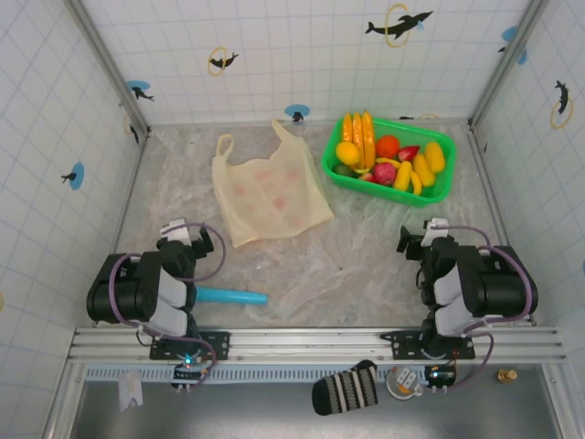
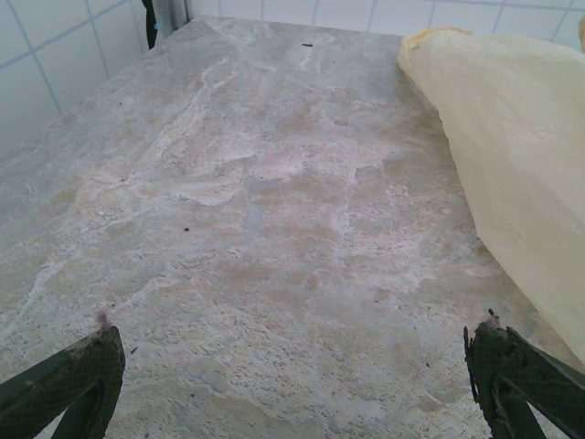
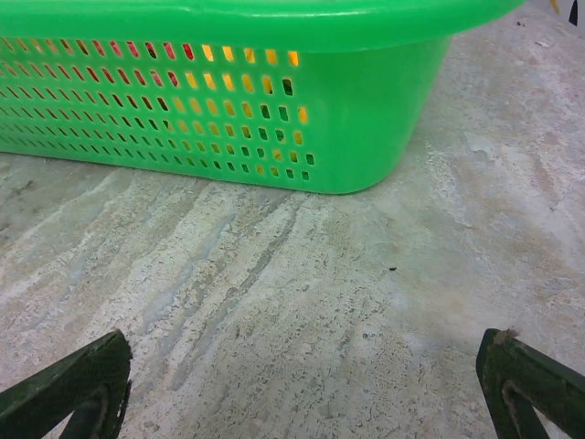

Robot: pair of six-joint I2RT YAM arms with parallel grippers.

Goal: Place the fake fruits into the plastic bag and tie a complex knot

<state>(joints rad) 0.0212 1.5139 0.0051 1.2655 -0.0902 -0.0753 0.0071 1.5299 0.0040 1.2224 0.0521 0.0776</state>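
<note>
While parked back by the front rail, holding nothing at all: jaws flung wide on both the left gripper (image 1: pixel 194 238) and the right gripper (image 1: pixel 420 238); just bare marbled grey table (image 2: pixel 238 210) past the left fingertips (image 2: pixel 91 361) up close; looks like step one, not a single fruit bagged yet; glossy plastic fake fruits (image 1: pixel 388 160) (yellow bananas, orange rounds, red bits) all piled in the green perforated rectangular plastic basket (image 1: pixel 449 169) at far right, dead ahead of the right gripper and a touch to its left; so probably the right arm's job to pick; thin translucent cream-yellow plastic bag (image 1: pixel 270 192) lying flat mid-table, ahead and to the right of the left gripper, long axis running away from the arms, loop handles at the far end, right edge just beside the basket; likely needs the left arm opening the mouth first; blue cylindrical tube (image 1: pixel 228 295) lying by the left base, not part of this.
</note>
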